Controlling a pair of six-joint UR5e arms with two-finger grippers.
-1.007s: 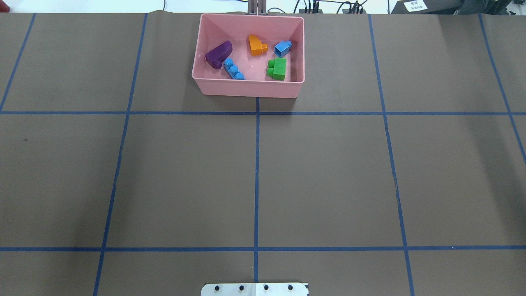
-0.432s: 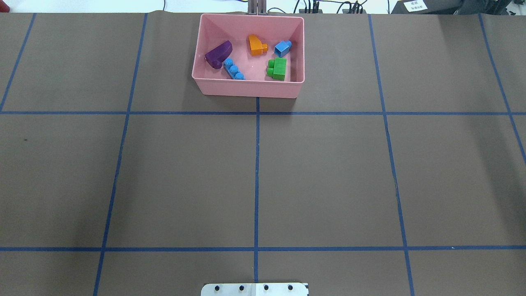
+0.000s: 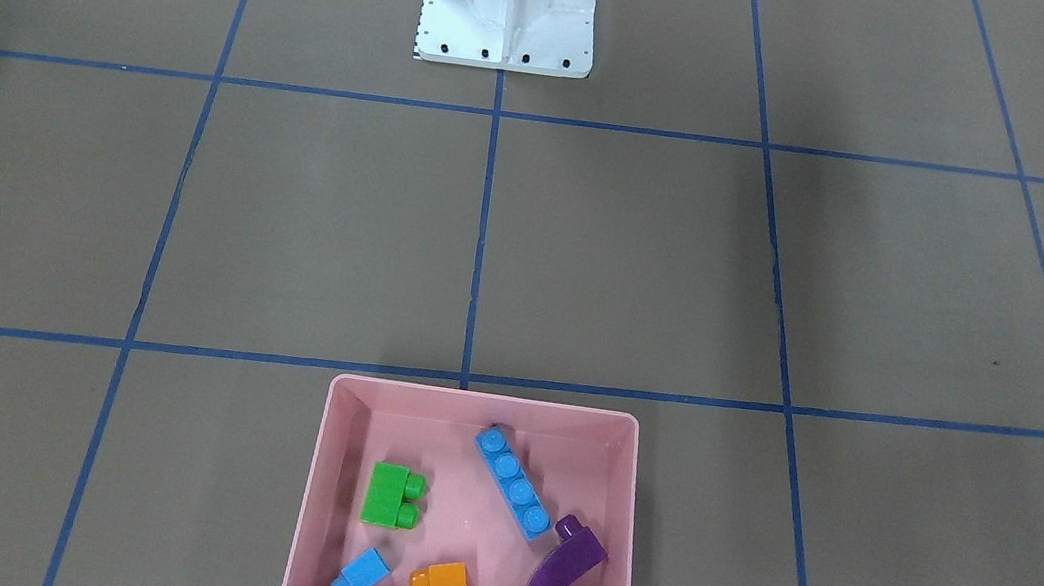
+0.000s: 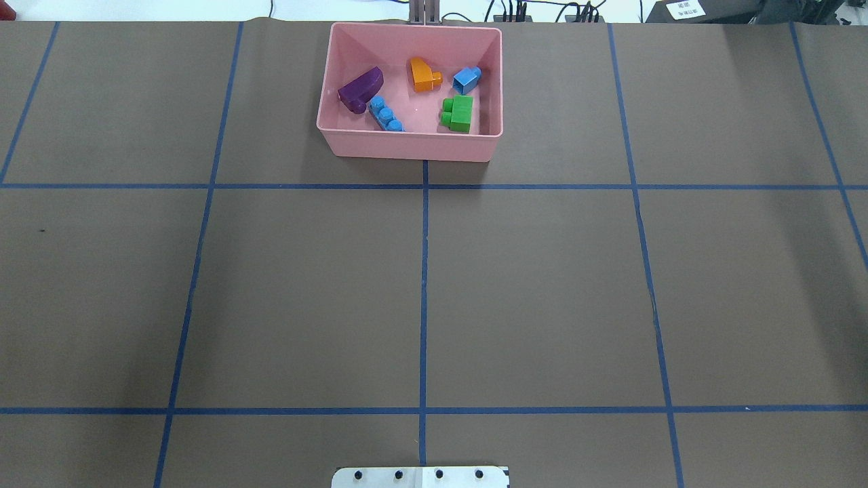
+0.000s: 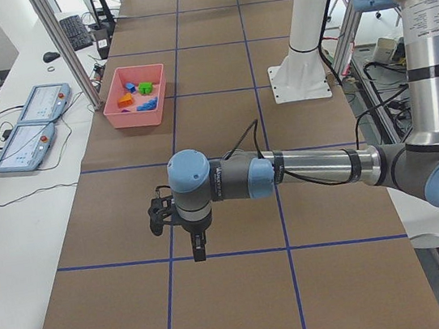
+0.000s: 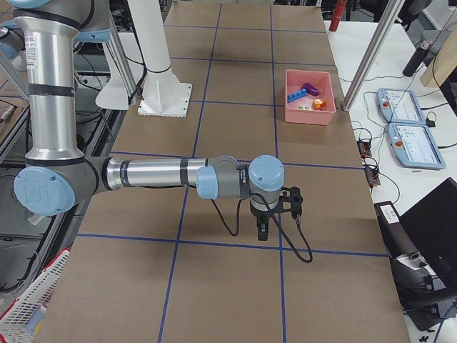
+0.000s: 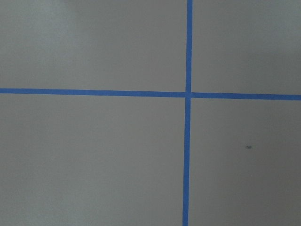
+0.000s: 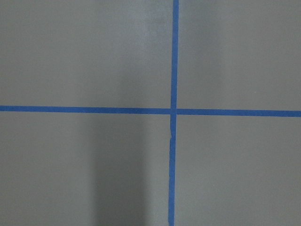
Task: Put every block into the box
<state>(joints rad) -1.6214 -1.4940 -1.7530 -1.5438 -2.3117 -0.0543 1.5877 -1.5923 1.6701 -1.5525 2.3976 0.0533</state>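
At this moment all five blocks sat inside the box; you had none showing on the table outside it.

Left to right in the overhead view:
- The purple sloped block lay by the box's left wall.
- The long blue block was just beside it, maybe touching. Its long axis ran diagonally toward the box's near wall.
- The orange sloped block was around the box's middle, toward the far wall.
- The tiny blue block was just right of the orange one, apart from it.
- The green block was close to the box's right wall, near side.

Your left gripper hung over bare table well apart from the box, pointing down. It showed in a side view only, so I could not tell whether the jaws were parted or closed. No block was visible at it. Same for your right gripper: well apart from the box, jaw state unreadable. Both wrist cameras gave only a tape crossing, no block.

Judgement: the task looked done. No block lay away from the box for either arm to go after. Neither arm looked clearly nearer the box. The next move called for no grasp.
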